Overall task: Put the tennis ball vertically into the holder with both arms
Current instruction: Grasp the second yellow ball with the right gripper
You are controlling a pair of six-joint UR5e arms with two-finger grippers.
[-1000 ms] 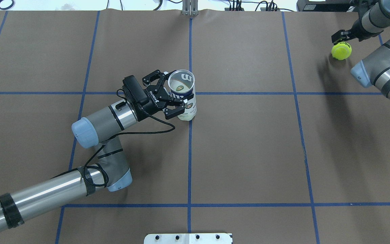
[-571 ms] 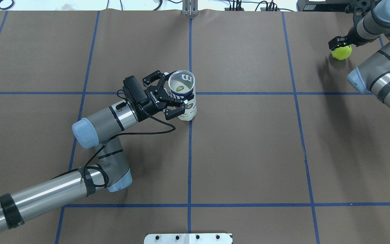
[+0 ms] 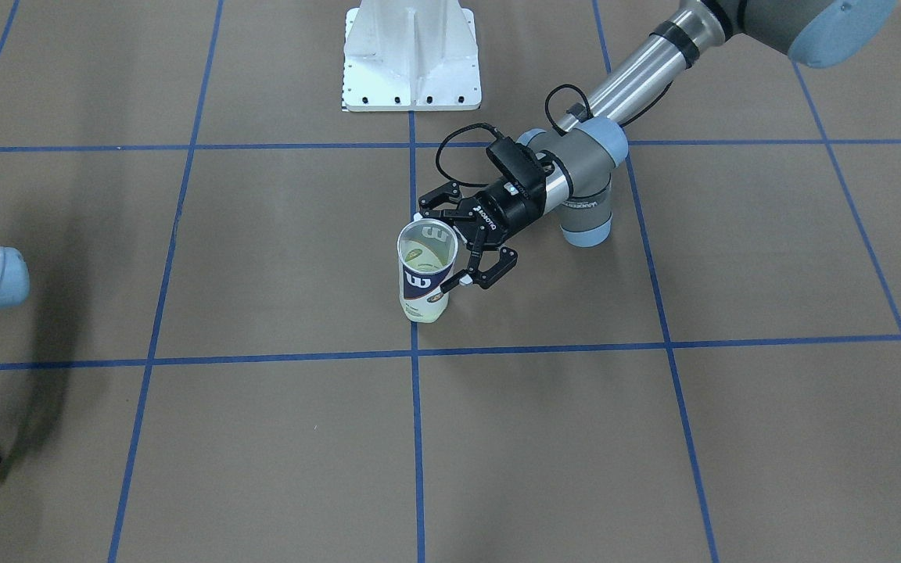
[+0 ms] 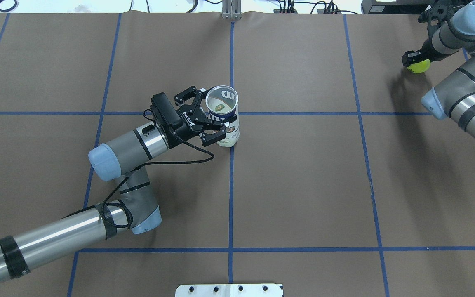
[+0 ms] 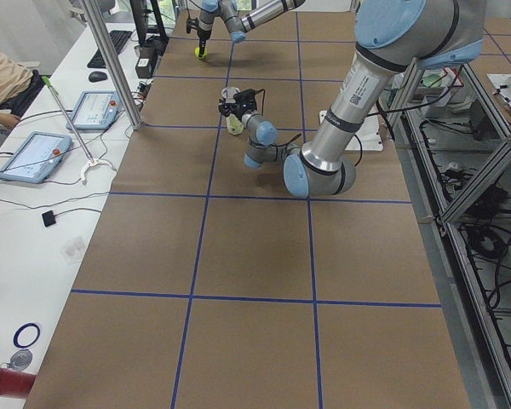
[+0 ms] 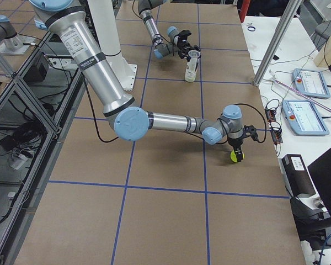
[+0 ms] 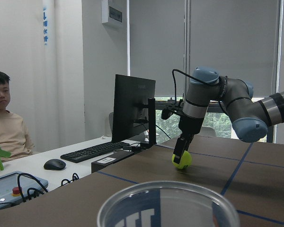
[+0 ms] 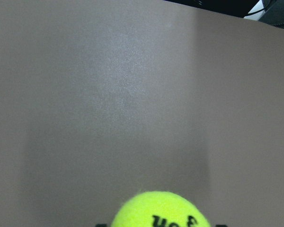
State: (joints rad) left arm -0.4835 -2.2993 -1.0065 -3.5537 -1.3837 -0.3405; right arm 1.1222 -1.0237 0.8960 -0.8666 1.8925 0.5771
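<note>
The holder (image 4: 222, 108) is a clear tube with a navy and white label. It stands upright, mouth open, near the table's middle (image 3: 425, 274). My left gripper (image 4: 213, 112) reaches in from the side and is open around the tube's upper part; the left wrist view shows only its rim (image 7: 168, 208). The yellow-green tennis ball (image 4: 421, 67) lies at the far right of the table. My right gripper (image 4: 413, 59) points down over it, its fingers open around the ball's top (image 7: 181, 161). The ball fills the bottom edge of the right wrist view (image 8: 161, 210).
A white metal pedestal base (image 3: 411, 55) stands at the robot's side of the table. A side bench along the far edge holds a monitor (image 7: 132, 109), a keyboard and tablets (image 5: 34, 158), with a seated person (image 7: 4, 123) there.
My right wrist has swung more upright and come down onto the ball, which now shows less from overhead. The ball has hardly moved. The left arm and holder are still.
</note>
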